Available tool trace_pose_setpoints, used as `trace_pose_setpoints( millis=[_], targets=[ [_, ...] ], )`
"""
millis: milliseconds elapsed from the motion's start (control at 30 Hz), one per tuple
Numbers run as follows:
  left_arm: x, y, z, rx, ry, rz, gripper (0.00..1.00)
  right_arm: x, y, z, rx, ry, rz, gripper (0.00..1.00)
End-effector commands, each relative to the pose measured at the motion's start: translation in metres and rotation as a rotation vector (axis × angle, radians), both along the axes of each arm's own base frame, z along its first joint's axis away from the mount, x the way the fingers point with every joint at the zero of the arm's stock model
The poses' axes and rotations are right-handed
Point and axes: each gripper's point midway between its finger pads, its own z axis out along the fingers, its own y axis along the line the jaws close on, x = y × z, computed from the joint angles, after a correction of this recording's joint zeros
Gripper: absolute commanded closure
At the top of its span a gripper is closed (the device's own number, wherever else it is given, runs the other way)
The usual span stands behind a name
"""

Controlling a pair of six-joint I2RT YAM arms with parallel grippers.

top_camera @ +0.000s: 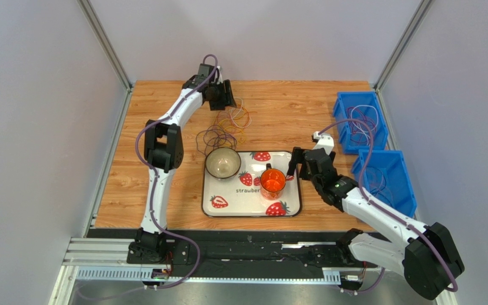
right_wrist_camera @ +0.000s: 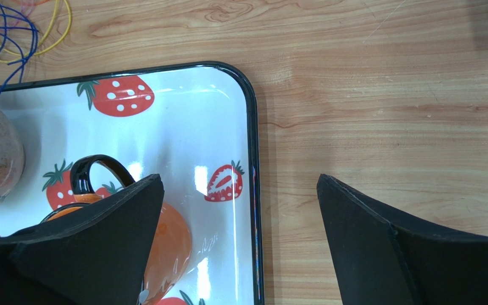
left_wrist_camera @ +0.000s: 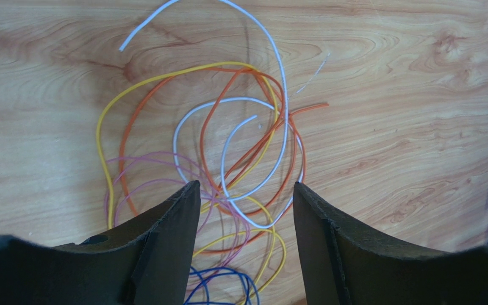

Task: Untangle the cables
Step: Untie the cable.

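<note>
I see cables (left_wrist_camera: 240, 165) in orange, yellow, pale lilac, pink and dark blue on my wood-grain table (left_wrist_camera: 405, 95); the white tray (right_wrist_camera: 183, 121) carries red strawberries and a black rim.

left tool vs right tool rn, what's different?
Position: the left tool is out at the far side of the table; the right tool is nearer the bases, right of centre.
Below: the left tool is over the cables; the right tool straddles the tray rim beside the orange mug.
Shared: both are open and hold nothing.
</note>
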Motion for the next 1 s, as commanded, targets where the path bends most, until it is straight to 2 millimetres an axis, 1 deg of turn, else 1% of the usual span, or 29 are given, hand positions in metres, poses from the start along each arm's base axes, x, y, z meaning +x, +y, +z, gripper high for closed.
trace_pose_setpoints(
  millis=[0,167,233,300,367,400,433,500,600,667,700,733,767,800,833,967],
  targets=[
    [0.019,-0.015,0.018,-0.088,-0.071,-0.032,0.37,0.01,0.008,0.009,0.017,-0.034,0.002,0.05],
    [0.019,-0.017,0.002,-0.095,-0.045,-0.038,0.39,0.011,0.009,0.006,0.01,-0.022,0.007,0.06],
    [0.02,-0.015,0.0,-0.086,-0.048,-0.032,0.39,0.011,0.01,0.006,0.009,-0.02,0.01,0.06],
    [0.022,-0.013,0.0,-0.082,-0.057,-0.027,0.39,0.011,0.01,0.006,0.009,-0.02,0.01,0.06],
    [0.025,-0.009,0.008,-0.08,-0.078,-0.015,0.39,0.012,0.011,0.005,0.007,-0.014,0.013,0.06],
    [0.025,-0.007,0.007,-0.079,-0.079,-0.008,0.39,0.012,0.011,0.006,0.007,-0.015,0.015,0.06],
    [0.026,-0.005,0.012,-0.08,-0.089,0.0,0.39,0.013,0.012,0.005,0.006,-0.014,0.017,0.06],
    [0.028,-0.003,0.016,-0.083,-0.099,0.005,0.39,0.013,0.012,0.004,0.003,-0.008,0.018,0.07],
    [0.031,0.0,0.017,-0.076,-0.11,0.012,0.39,0.013,0.013,0.003,-0.002,-0.003,0.021,0.07],
    [0.032,0.001,0.012,-0.082,-0.099,0.017,0.39,0.014,0.013,0.003,-0.001,-0.002,0.022,0.07],
    [0.035,0.001,0.014,-0.088,-0.104,0.016,0.39,0.014,0.013,0.003,-0.002,-0.003,0.021,0.08],
    [0.035,-0.001,0.006,-0.099,-0.086,0.009,0.39,0.014,0.013,0.003,-0.001,-0.003,0.02,0.08],
    [0.035,-0.001,0.003,-0.105,-0.076,0.013,0.39,0.014,0.013,0.003,-0.001,-0.002,0.022,0.08],
    [0.038,-0.002,0.005,-0.114,-0.078,0.011,0.39,0.014,0.013,0.004,-0.003,-0.004,0.022,0.07],
    [0.037,-0.005,-0.002,-0.124,-0.063,0.002,0.39,0.014,0.013,0.003,-0.004,-0.002,0.02,0.08],
    [0.039,-0.007,-0.006,-0.147,-0.054,0.012,0.39,0.014,0.014,0.003,-0.006,0.001,0.022,0.08]
  ],
)
